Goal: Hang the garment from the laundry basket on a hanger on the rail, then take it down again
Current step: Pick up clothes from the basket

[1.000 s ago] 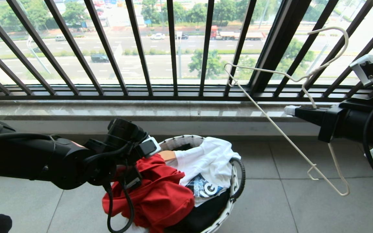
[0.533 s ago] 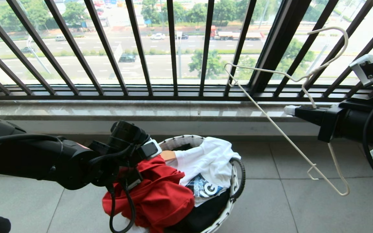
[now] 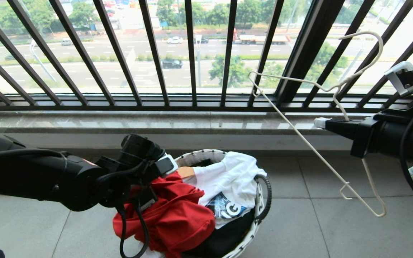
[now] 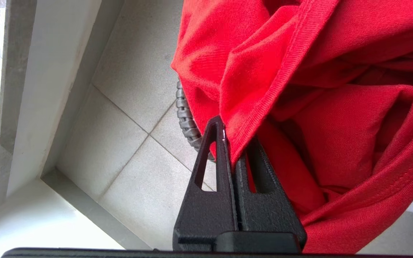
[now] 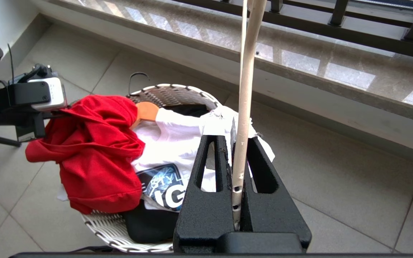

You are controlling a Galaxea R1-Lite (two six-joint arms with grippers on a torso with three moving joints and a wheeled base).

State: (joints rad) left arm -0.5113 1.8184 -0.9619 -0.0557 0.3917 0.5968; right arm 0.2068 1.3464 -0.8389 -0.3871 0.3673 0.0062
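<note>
Bright daylight, sharp, edges bowed

Laundry basket (image 3: 199, 156) on grey tiled floor (image 3: 299, 229).

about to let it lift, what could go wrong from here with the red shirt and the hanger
The left claw pinches only a thin hem fold of the red shirt, so it may slip. The shirt drapes over the basket rim and could tug the white garment. The hanger, held aside by the right claw, could swing.

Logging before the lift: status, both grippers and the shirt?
Left gripper shut on red shirt hem at basket. Right gripper shut on wire hanger. White shirt alongside, not snagged.
</note>
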